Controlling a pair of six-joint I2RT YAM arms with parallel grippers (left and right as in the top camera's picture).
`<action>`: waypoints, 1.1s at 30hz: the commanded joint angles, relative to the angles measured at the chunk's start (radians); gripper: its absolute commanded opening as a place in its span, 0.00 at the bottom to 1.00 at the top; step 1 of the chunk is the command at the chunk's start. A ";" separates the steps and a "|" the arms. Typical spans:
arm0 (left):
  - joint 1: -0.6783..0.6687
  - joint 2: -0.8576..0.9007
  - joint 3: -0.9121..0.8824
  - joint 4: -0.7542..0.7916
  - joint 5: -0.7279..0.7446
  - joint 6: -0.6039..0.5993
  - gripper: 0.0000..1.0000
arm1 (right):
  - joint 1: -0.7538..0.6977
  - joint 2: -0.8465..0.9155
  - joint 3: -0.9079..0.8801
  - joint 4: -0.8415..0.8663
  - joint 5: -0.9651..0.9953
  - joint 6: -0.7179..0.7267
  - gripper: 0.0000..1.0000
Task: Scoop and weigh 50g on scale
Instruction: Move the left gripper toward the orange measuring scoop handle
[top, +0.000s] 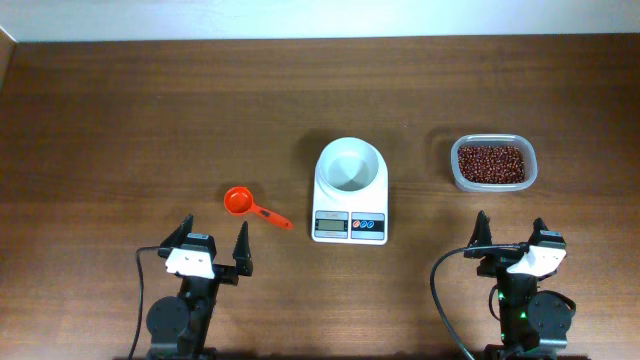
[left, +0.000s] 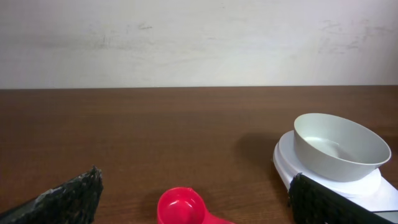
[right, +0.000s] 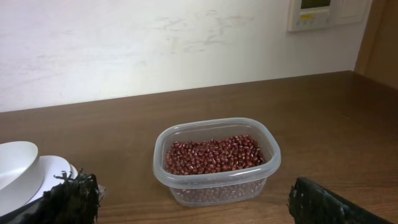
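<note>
The white scale (top: 350, 213) stands mid-table with an empty white bowl (top: 350, 164) on top; the left wrist view shows the bowl (left: 339, 146) at right. Dark red beans (top: 490, 162) fill a clear tub (right: 214, 162) at the right. A red scoop (top: 238, 201) lies left of the scale, its cup (left: 181, 206) just ahead of my left gripper (top: 213, 238). That gripper is open and empty, near the front edge. My right gripper (top: 510, 233) is also open and empty, in front of the tub.
The brown wooden table (top: 150, 120) runs back to a white wall (left: 199, 37). A wall panel (right: 314, 12) hangs at upper right in the right wrist view. Black cables (top: 440, 290) trail from both arm bases.
</note>
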 joint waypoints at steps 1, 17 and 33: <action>0.005 -0.010 -0.007 -0.001 -0.014 -0.013 0.99 | -0.004 -0.008 -0.006 -0.005 -0.005 -0.001 0.99; 0.005 -0.010 -0.007 0.002 -0.014 -0.013 0.99 | -0.004 -0.008 -0.006 -0.005 -0.005 -0.001 0.99; 0.005 -0.010 0.006 0.531 -0.014 -0.013 0.99 | -0.004 -0.008 -0.006 -0.005 -0.005 -0.001 0.99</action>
